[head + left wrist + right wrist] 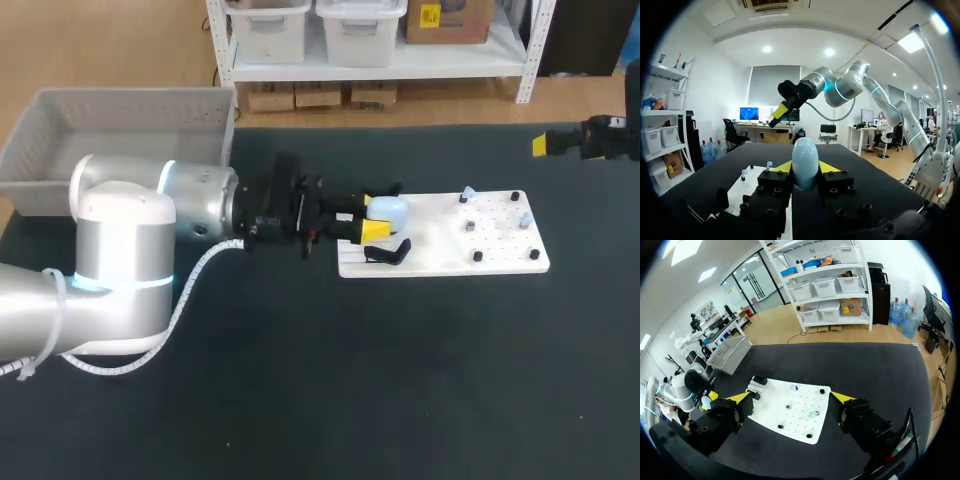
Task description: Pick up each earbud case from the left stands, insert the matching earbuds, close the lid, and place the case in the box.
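The left fingers (830,167) are clamped on the pale blue earbud case (805,162) from two sides, with the yellow tips pressed to its flanks. The case stands upright between them. Its long axis is vertical and its rounded end rises well above the tips. In the head view it hangs over the left end of the white board (430,250), just beside a black stand (386,252). The right fingers (842,397) are spread wide apart, near the far right edge of the surface (400,400) and well apart from the case. The grey box (130,95) sits at the far left corner. The left arm (200,205) crosses the stretch between the box and the board. A broad band of dark surface lies between the board and the near edge.
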